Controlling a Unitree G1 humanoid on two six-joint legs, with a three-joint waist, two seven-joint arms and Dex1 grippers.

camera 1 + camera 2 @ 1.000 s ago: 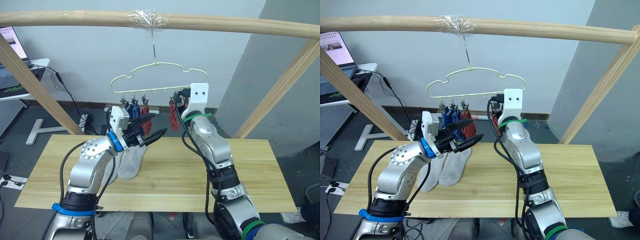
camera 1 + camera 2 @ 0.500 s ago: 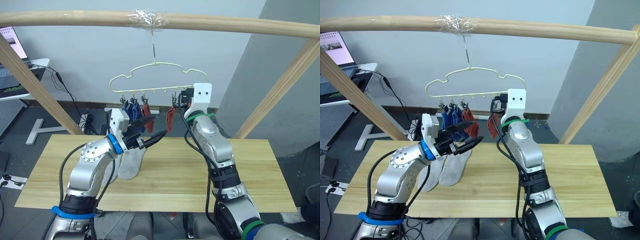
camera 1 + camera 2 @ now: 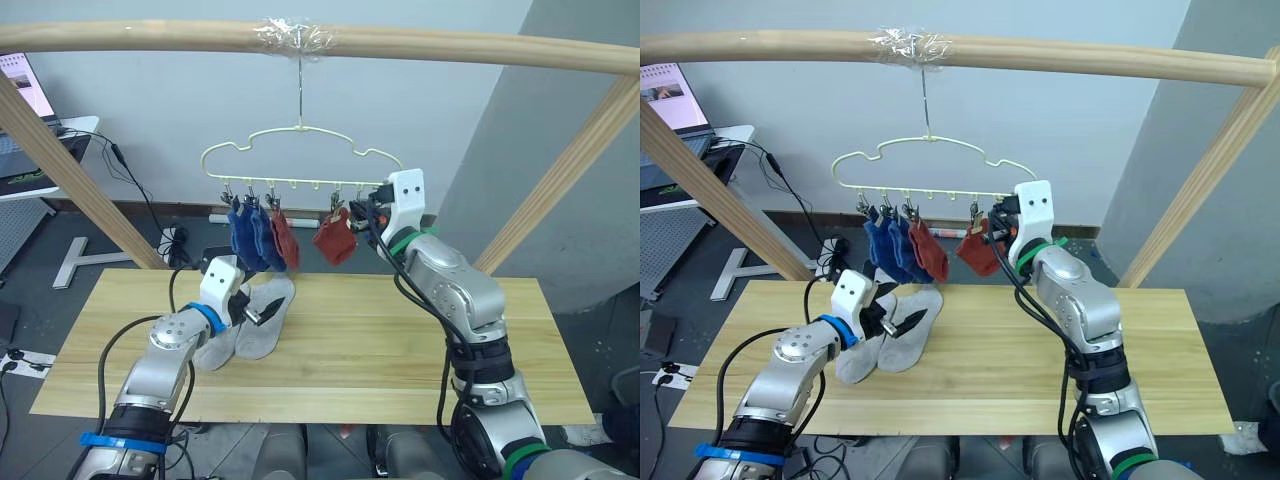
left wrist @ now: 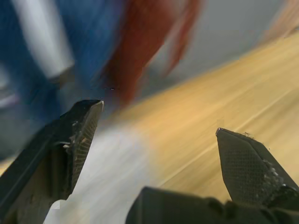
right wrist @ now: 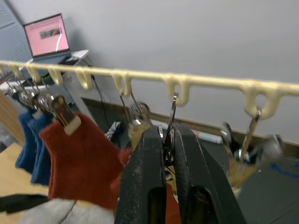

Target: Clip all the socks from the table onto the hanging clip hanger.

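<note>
Background: grey wall, round wooden pole across the top. Worktop: pale plank, lower frame. Clip hanger: hooked to the pole, upper centre. Clipped, four: two blue socks, two rust red socks. Remaining, two: light grey socks on the worktop, centre left. Right tool: pinched closed on a metal clip by the second red sock. Left tool: spread wide, empty, above the grey pair. Judged two-thirds complete.

No legible text, labels or nos. anywhere; laptop screen unreadable.
</note>
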